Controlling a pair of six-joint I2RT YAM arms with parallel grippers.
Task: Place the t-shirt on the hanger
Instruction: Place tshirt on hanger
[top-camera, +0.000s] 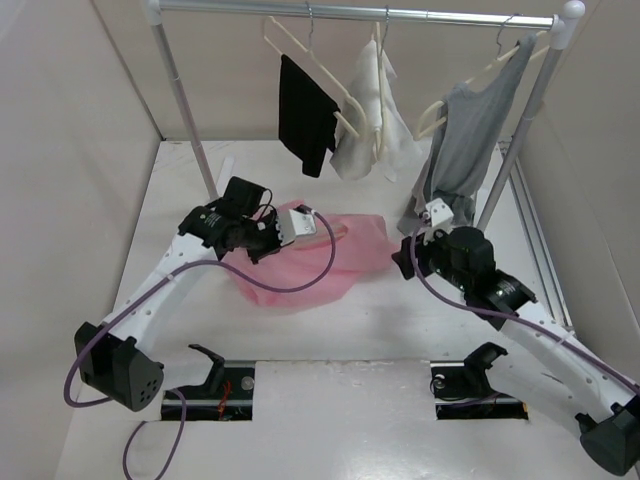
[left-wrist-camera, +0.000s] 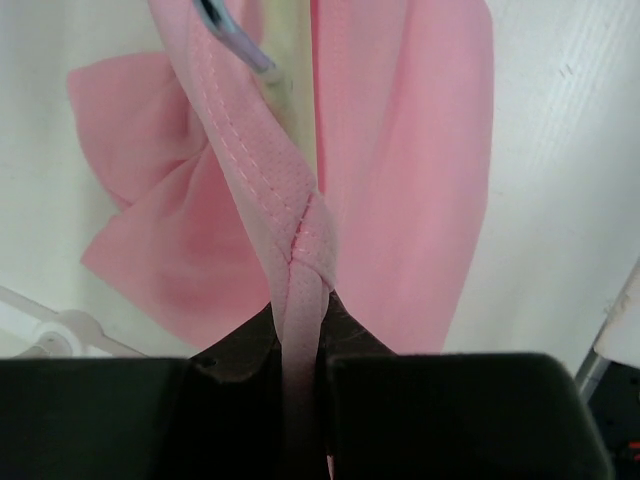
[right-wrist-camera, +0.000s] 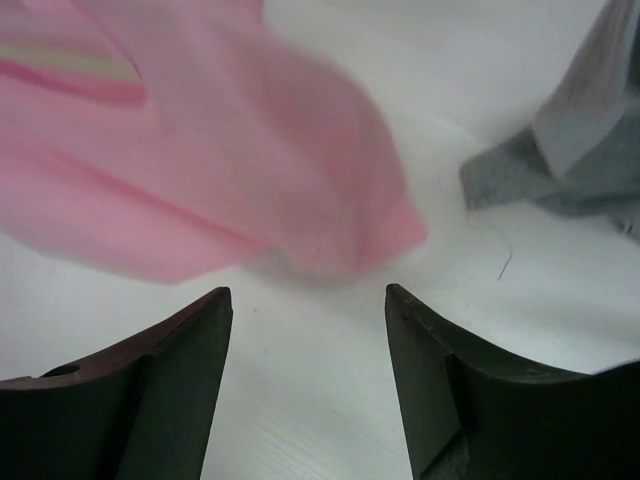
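The pink t-shirt (top-camera: 340, 262) lies bunched on the white table between the arms. My left gripper (top-camera: 284, 236) is shut on a stitched, folded edge of the t-shirt (left-wrist-camera: 300, 215), with the band running between the fingers (left-wrist-camera: 355, 335). A cream bar of the hanger (left-wrist-camera: 292, 90) shows among the pink folds just beyond, with a thin metal piece (left-wrist-camera: 235, 38) beside it. In the right wrist view a cream strip of the hanger (right-wrist-camera: 70, 62) shows through the t-shirt (right-wrist-camera: 250, 170). My right gripper (top-camera: 405, 256) is open and empty (right-wrist-camera: 305, 295), well above the table just short of the shirt's right corner.
A clothes rail (top-camera: 350, 12) crosses the back, with hangers bearing a black garment (top-camera: 305, 112), a white garment (top-camera: 372, 120) and a grey top (top-camera: 465, 135). The grey top's hem (right-wrist-camera: 570, 150) hangs just behind my right gripper. The rack's poles (top-camera: 190, 110) (top-camera: 515, 150) stand at both sides.
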